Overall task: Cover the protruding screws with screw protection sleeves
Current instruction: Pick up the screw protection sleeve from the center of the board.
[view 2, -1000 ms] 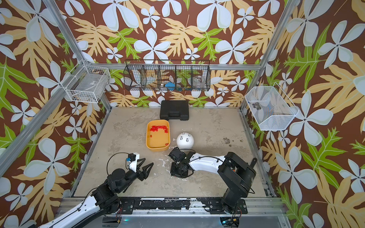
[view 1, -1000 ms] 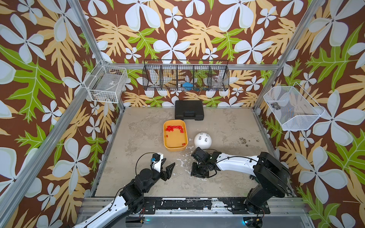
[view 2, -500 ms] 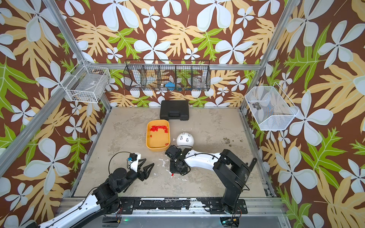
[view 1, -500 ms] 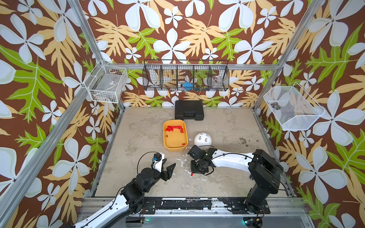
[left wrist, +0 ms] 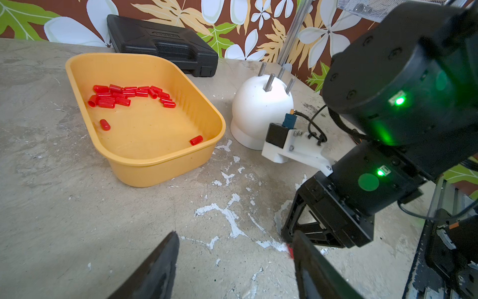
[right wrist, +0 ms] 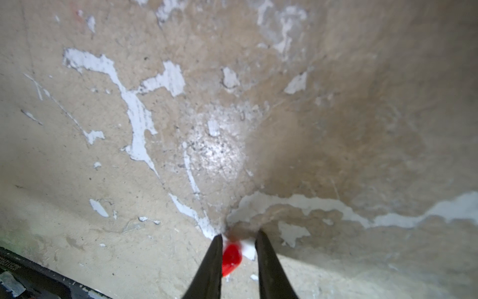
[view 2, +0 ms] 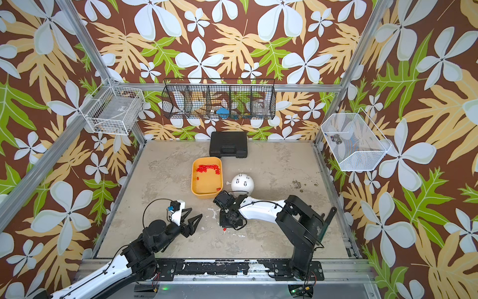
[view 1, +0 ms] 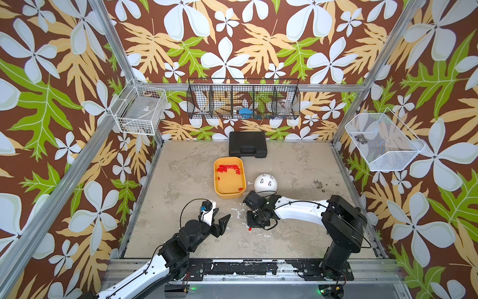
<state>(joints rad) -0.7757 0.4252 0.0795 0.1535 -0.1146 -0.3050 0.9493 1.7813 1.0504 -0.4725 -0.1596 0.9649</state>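
Straddling a red cap on the table, my right claw nearly closed but not clamped, my left claw wide and empty, I see all four studs bare.

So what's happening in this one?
The right gripper points down at the table with one loose red sleeve between its jaws, which are not yet clamped on it. The left gripper hovers open nearby, empty. All four screws on the white dome are bare; the other sleeves lie in the yellow tray.
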